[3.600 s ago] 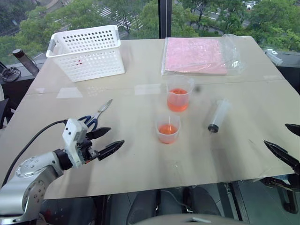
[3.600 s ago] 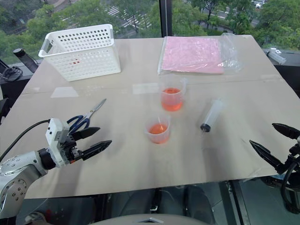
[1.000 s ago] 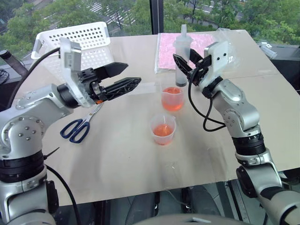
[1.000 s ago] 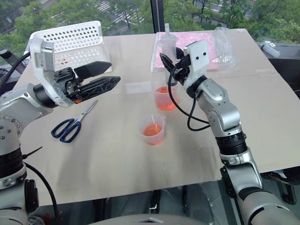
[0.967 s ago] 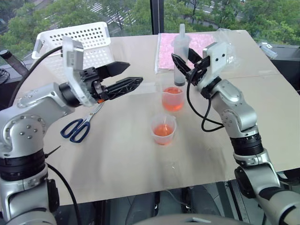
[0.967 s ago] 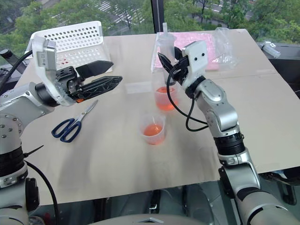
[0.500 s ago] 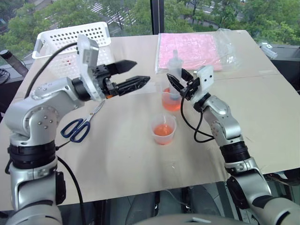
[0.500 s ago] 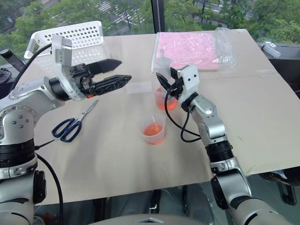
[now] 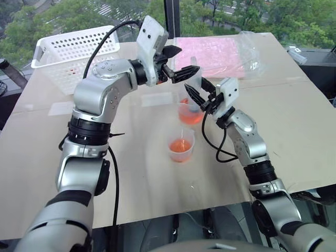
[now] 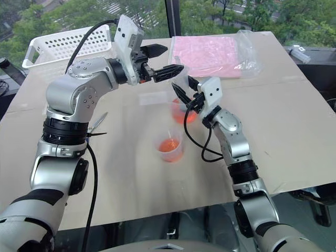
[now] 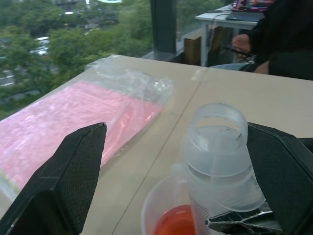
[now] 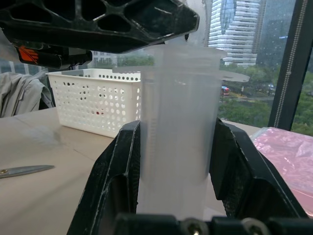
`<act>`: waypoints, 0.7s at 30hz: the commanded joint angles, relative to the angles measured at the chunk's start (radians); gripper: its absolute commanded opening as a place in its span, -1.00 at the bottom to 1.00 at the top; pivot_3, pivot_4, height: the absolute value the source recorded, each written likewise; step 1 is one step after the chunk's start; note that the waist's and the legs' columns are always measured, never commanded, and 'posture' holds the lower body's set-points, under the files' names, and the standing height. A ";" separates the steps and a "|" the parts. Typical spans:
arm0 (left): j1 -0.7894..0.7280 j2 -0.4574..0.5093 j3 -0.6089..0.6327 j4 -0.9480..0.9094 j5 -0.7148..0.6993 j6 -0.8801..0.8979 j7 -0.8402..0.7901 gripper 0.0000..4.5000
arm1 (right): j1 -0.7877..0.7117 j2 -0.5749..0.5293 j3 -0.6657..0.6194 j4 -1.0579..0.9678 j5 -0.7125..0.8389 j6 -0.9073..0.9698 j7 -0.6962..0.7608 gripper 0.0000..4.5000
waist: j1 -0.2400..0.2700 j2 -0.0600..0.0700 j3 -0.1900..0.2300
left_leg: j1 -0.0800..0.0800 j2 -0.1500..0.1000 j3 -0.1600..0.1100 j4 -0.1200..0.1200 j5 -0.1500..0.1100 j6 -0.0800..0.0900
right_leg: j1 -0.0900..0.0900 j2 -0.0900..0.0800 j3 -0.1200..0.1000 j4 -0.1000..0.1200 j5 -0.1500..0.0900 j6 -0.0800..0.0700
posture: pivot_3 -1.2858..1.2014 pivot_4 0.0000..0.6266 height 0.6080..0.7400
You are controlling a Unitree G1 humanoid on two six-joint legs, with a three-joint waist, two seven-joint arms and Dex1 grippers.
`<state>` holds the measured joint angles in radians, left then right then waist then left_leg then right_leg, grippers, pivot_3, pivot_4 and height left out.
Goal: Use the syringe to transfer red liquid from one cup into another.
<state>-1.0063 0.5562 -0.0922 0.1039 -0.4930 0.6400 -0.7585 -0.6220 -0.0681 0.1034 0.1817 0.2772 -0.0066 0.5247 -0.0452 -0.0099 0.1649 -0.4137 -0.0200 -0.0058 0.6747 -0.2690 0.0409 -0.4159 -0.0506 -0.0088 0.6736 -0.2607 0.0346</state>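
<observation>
Syringe (image 12: 178, 127) stands upright in the taller beaker (image 9: 189, 111) of red liquid (image 9: 189, 116), clamped between the right gripper's (image 9: 200, 98) closed fingers. Left gripper (image 9: 178, 62) hovers spread wide at the syringe's top. Nearer sits the smaller cup (image 9: 181, 146); behind, a white basket (image 9: 68, 52) and pink bag (image 9: 215, 50).

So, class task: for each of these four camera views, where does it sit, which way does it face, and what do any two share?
Left eye view: on the head, looking down over the table; both arms show.
Right eye view: beside it, same scene.
Left wrist view: behind the open left claw, facing the syringe top and taller beaker.
Right wrist view: behind the right claw, shut on the syringe, facing the white basket.
Shared: both wrist views show the syringe.
</observation>
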 commanded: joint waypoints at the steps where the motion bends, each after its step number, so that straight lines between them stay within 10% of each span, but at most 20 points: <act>1: -0.023 0.042 0.078 -0.018 -0.041 0.027 -0.066 1.00 | -0.001 0.020 -0.045 -0.037 0.046 0.004 -0.008 -0.31 | 0.000 0.000 0.000 | 0.000 0.000 0.000 0.000 0.000 0.000 | 0.000 0.000 0.000 0.000 0.000 0.000 | 0.03 -0.52 1.00; 21: -0.034 -0.009 0.083 -0.012 0.021 0.022 -0.091 1.00 | 0.012 0.036 -0.012 -0.064 0.054 0.005 0.080 -0.32 | 0.004 0.000 0.000 | 0.000 -0.001 -0.001 0.005 0.000 0.000 | 0.000 0.000 0.000 0.005 0.000 0.000 | 0.03 -0.52 1.00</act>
<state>-1.0308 0.5404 -0.0376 0.1089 -0.4671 0.6717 -0.8445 -0.6032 -0.0439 0.1040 0.1748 0.3051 0.0000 0.6045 -0.0416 -0.0099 0.1649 -0.4141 -0.0205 -0.0068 0.6800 -0.2691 0.0410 -0.4158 -0.0508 -0.0090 0.6782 -0.2608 0.0346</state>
